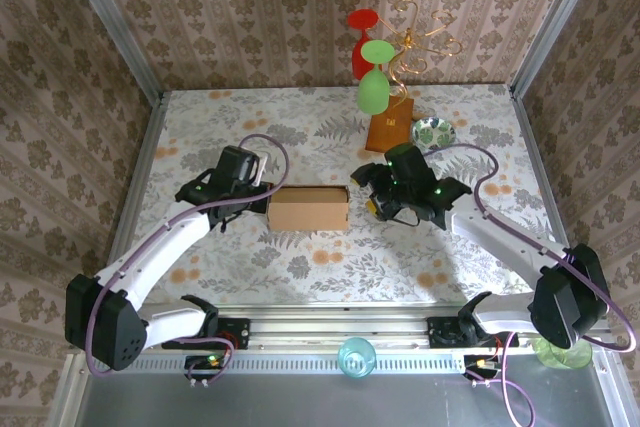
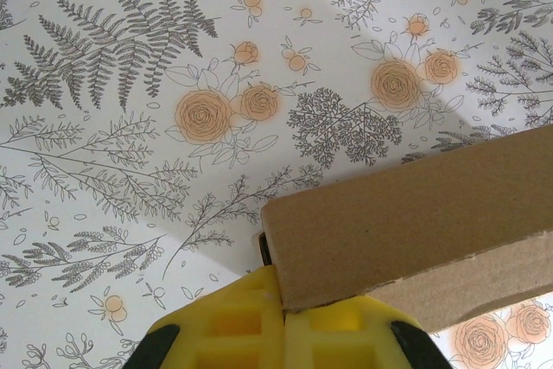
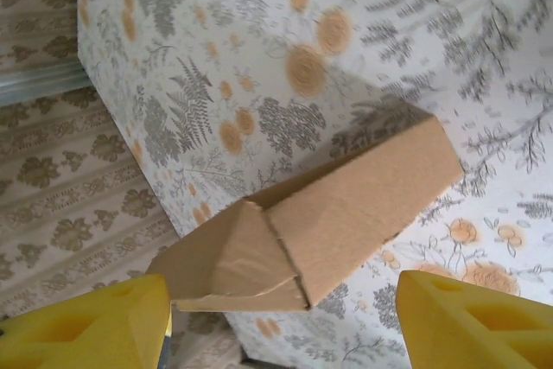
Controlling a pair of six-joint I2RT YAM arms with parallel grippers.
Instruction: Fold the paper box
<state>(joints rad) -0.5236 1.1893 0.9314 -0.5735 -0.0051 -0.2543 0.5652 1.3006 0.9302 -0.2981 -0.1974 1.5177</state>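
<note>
The paper box [image 1: 308, 209] lies still open, its inside showing along the back, in the middle of the table. My left gripper [image 1: 262, 195] is at its left end. In the left wrist view its yellow fingers [image 2: 233, 326] are pressed together, and the box's corner [image 2: 415, 222] meets their tips at the seam; nothing is visibly clamped. My right gripper [image 1: 366, 197] is at the box's right end. In the right wrist view the gripper [image 3: 281, 334] is open, with its yellow fingers [image 3: 86, 326] wide apart. The box's end [image 3: 320, 222], with a triangular tucked flap, lies between them and touches neither.
A gold wire stand holding red and green glasses rises from an orange-brown wooden block [image 1: 390, 129] at the back. A small patterned bowl [image 1: 434, 132] sits beside it. A teal glass [image 1: 356, 357] and a green glass [image 1: 565, 352] stand at the near rail. Wallpapered walls close in both sides.
</note>
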